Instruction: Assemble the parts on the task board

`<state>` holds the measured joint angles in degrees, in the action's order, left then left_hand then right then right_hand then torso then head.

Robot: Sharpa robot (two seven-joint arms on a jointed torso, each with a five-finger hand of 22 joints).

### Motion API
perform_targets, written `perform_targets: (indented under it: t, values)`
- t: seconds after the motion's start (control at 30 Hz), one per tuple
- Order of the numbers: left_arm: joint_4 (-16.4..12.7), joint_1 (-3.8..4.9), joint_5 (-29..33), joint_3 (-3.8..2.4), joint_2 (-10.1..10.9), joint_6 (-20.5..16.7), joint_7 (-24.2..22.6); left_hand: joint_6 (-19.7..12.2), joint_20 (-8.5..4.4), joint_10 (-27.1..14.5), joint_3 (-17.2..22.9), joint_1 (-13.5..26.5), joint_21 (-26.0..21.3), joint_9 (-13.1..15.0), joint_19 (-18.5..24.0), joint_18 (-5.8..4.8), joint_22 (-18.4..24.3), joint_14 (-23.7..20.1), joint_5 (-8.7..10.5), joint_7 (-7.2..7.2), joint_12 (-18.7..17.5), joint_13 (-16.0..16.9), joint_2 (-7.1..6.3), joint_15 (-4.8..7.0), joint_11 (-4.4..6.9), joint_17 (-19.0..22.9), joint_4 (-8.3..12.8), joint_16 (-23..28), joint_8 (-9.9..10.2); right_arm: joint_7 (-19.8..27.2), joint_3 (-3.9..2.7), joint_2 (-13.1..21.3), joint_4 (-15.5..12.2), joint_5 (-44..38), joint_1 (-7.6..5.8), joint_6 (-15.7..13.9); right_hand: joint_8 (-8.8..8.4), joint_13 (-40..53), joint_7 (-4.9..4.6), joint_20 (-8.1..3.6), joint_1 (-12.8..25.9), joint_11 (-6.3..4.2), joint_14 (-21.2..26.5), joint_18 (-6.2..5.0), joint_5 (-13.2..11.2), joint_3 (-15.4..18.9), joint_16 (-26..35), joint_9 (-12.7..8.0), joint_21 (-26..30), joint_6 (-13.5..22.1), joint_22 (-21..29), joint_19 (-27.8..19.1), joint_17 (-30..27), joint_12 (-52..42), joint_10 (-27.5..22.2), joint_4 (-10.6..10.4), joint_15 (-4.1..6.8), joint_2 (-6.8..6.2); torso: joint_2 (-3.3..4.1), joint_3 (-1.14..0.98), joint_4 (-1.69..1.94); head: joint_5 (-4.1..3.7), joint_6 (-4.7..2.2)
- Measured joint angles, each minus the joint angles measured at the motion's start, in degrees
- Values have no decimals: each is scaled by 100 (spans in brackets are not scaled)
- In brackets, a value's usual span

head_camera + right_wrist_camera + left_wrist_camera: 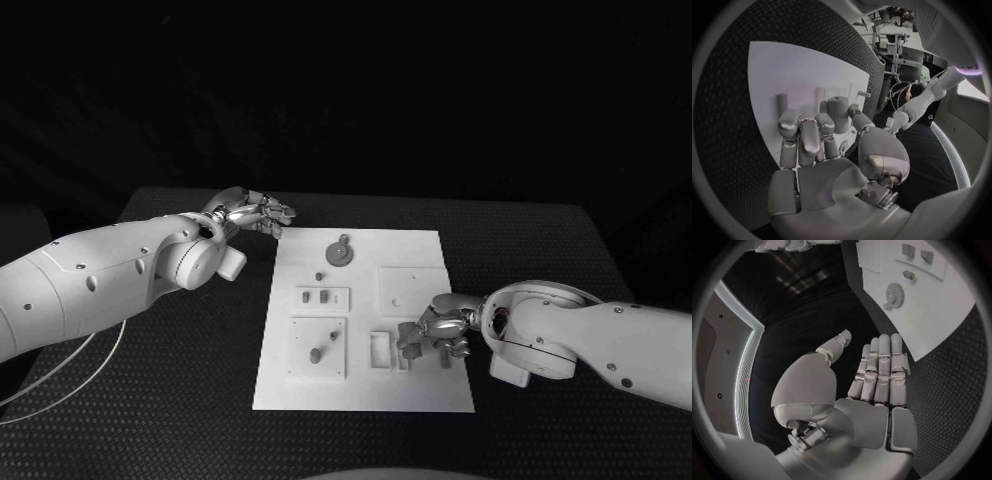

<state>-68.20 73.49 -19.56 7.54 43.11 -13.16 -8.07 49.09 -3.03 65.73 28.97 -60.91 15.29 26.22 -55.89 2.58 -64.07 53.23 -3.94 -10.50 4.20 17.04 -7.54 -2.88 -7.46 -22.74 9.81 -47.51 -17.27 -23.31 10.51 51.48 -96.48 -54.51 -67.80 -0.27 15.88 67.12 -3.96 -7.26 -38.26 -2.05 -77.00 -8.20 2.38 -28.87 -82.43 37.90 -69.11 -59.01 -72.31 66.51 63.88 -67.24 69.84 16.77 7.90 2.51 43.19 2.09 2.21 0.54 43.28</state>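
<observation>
The white task board (433, 390) lies mid-table. On it are a grey gear (338, 252), two small pieces (325, 296) in a plate, and a short peg (316, 353). My right hand (437, 330) hovers over the board's right lower part with its fingers curled. In the right wrist view a grey peg (839, 111) stands between the thumb and a finger of the right hand (817, 150), apparently pinched, just above the board (786, 70). My left hand (254, 213) sits off the board's far left corner. Its fingers (879, 370) are straight and it holds nothing; the gear (894, 291) lies to the right of it.
A raised square plate (408, 290) and a narrow slot block (379, 350) are also on the board. Thin pale cables (58, 372) run under my left arm at the table's left edge. Black textured table (562, 250) surrounds the board.
</observation>
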Motion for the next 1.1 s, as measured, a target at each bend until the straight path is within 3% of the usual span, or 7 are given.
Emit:
perform_targets:
  t: [0.07, 0.3, 0.87, 1.1]
  values:
    - [0, 0, 0, 0, 1, 1, 1, 0, 0, 0, 0, 0, 0, 0, 0, -2, -4, 0, 0, 0, 0, 0, 0, 0, 0, -1, 0, 0, 0, 0, 1, -44, -2, 59, -9, -15, 0, -12, -1, 0, -41, 0, 0, 0, 0, 0, 0, 0, 0, -1, 0, 0, -28, 0, 0, 0, 0, -41, 0, 0, 1, -14, -9]
    - [0, 0, 0, 0, 9, 5, 5, 0, 0, 0, 0, 0, 0, 0, 0, -10, -3, 0, 0, 0, 0, 0, 0, 0, 0, -5, 0, 0, 0, -32, 2, -206, 30, 168, -11, -7, 0, -45, 8, 30, -105, 0, 1, 0, 28, 55, 0, -1, 0, -23, 0, -12, -58, 25, 0, -14, 0, -4, 2, -9, 2, -34, -20]
    - [-3, 0, 1, 1, 8, 12, 14, 0, 0, 0, 0, 0, 0, -5, 0, -43, -2, 0, 0, -1, 0, 0, 0, 0, 0, -11, 0, 0, 0, -209, 33, -521, 266, 162, -8, 50, -3, -63, 26, 71, -103, 0, 2, -11, 28, 161, 0, -51, 1, -43, 37, -11, -96, 48, -1, -81, -3, -6, 8, -10, 12, -8, -2]
    - [-6, 0, 1, 1, 6, 14, 18, 0, 0, 0, 0, 0, 0, -4, 0, -47, -7, 0, 0, -1, 0, 0, 0, 0, 0, -10, 1, 0, 0, -274, 64, -540, 276, 137, -5, 101, -26, -63, 8, 72, 65, 0, 1, -18, 33, 145, 0, -65, 1, -62, 46, -10, -106, 48, 0, -96, -5, -173, 8, -9, 8, 10, 13]
